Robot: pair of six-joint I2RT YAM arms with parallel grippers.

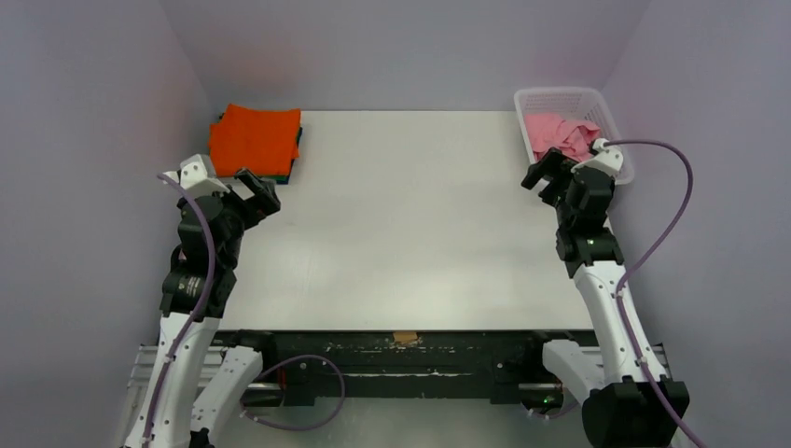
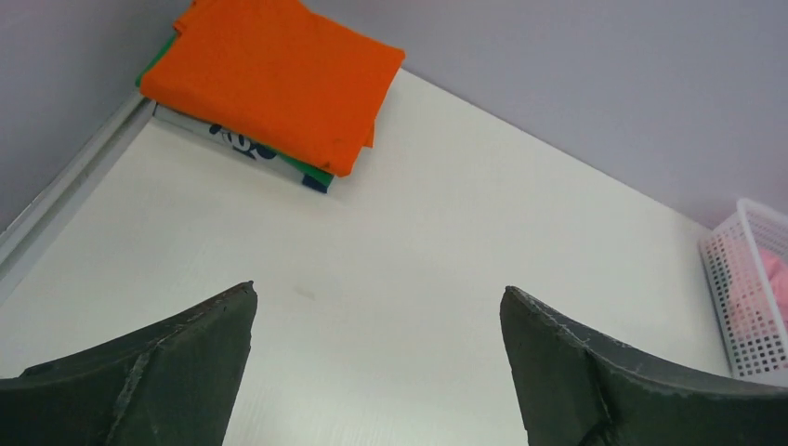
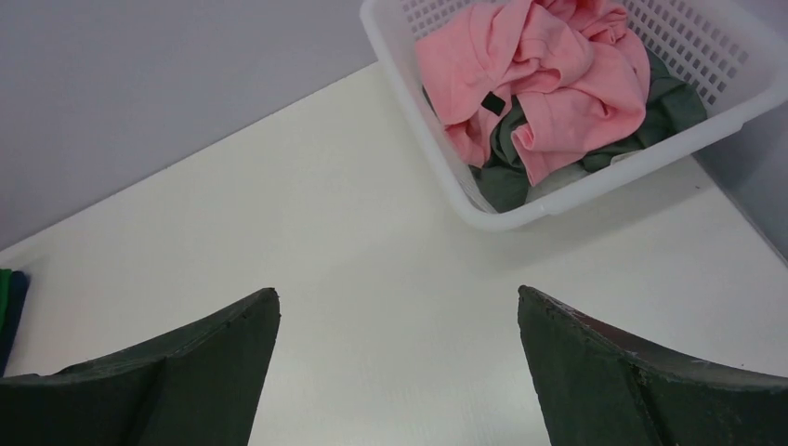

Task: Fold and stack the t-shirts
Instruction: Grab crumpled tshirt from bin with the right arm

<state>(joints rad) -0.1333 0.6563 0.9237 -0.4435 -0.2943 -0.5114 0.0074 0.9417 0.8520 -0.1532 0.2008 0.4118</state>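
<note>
Sitting at the far-left corner of the white table is a neat stack of folded t-shirts. The bright orange t-shirt is on top. A strip of green and dark blue cloth peeks out from under its near edge, beside a white layer with a dark print on it.

The left gripper hangs over the table's left side, just nearer to me than that stack and apart from it. Its two dark fingers are spread wide, and I can see the tabletop through the gap.

Over the table's right side hovers the right gripper, its fingers likewise spread well apart. It points toward the far side of the table and to the left.

On the far-right corner stands the white plastic mesh basket, its long side running along the table's right edge. Inside it the pink t-shirt lies crumpled and unfolded. It is heaped over a dark grey-green t-shirt, which shows beneath it along the basket's near wall. The right gripper is close to the basket but touches neither it nor the cloth.
</note>
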